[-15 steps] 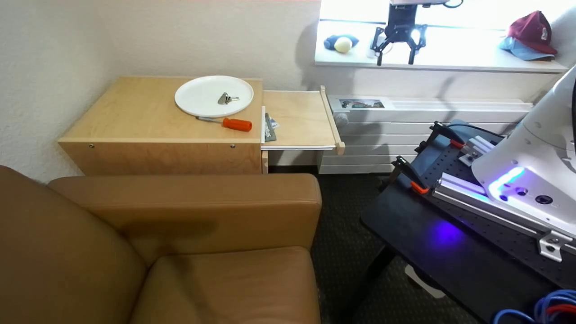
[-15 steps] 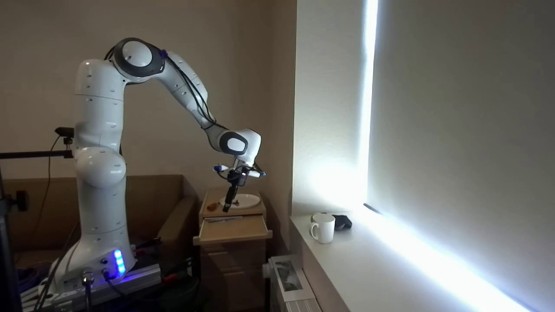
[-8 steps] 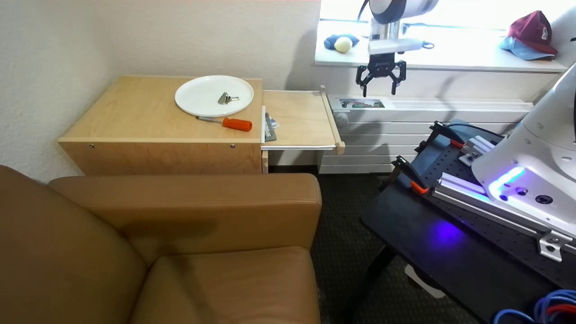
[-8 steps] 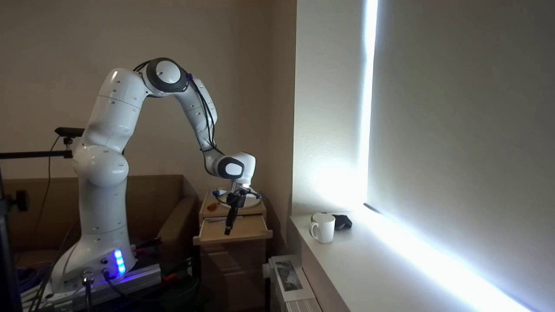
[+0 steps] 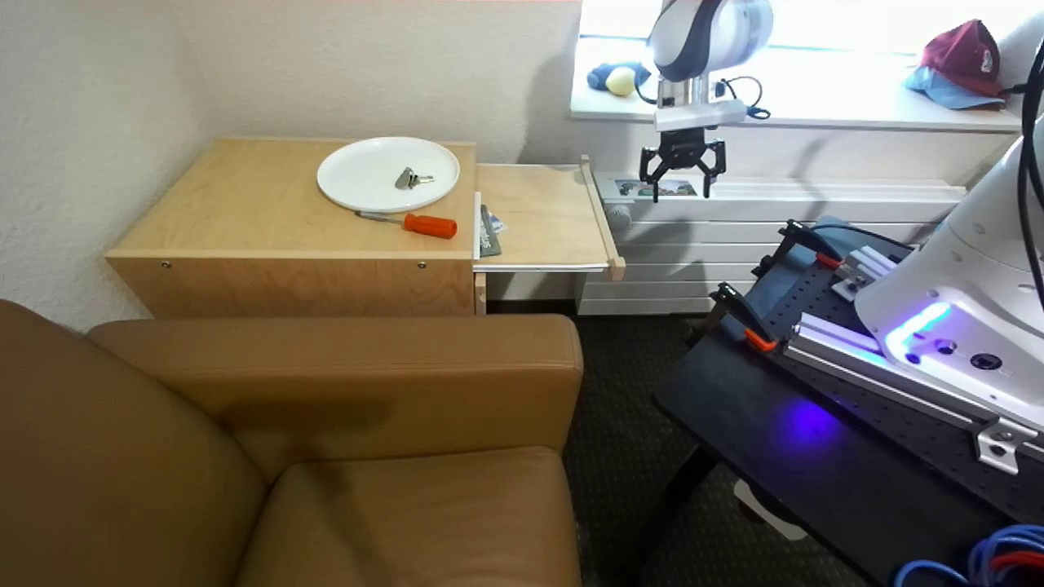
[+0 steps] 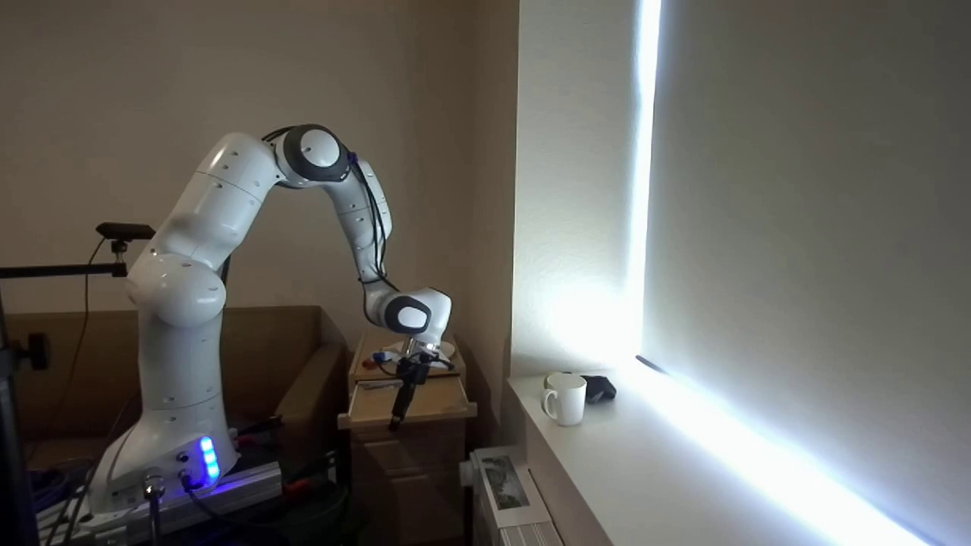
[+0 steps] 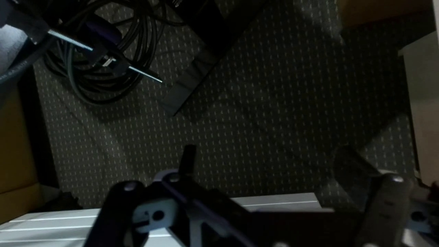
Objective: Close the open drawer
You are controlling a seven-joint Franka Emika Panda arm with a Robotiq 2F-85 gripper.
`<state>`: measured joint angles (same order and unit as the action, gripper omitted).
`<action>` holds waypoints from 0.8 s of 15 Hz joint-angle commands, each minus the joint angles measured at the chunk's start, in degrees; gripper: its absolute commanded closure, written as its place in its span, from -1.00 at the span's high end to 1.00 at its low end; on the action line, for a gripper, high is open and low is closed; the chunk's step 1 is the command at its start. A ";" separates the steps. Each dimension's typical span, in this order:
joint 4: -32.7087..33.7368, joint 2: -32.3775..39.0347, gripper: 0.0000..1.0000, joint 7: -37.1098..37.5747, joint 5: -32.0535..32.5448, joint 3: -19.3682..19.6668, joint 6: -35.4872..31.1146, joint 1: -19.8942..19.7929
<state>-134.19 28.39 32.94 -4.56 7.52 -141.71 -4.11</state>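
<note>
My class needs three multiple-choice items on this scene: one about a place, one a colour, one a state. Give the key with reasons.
1. Where are the keys relative to the white plate?
A. Beneath it
B. On it
C. Beside it

2. What colour is the screwdriver handle?
A. Green
B. White
C. Orange-red

3. In what state is the drawer?
A. Pulled out
B. Fully shut
C. Upside down

1 B: they lie inside its rim.
2 C: it looks orange-red in an exterior view.
3 A: in both exterior views, its inside shows past the edge of the side table.
</note>
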 commanded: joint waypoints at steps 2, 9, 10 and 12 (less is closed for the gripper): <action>1.39 2.27 1.00 2.05 0.12 2.21 -1.04 3.07; 5.90 13.37 1.00 16.83 -2.55 2.49 -7.84 11.61; 6.63 14.61 1.00 19.58 -1.81 3.82 -8.43 13.35; 8.64 16.99 1.00 22.84 -1.93 4.29 -6.79 14.21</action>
<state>-128.56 41.98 52.12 -6.21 10.03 -149.17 8.39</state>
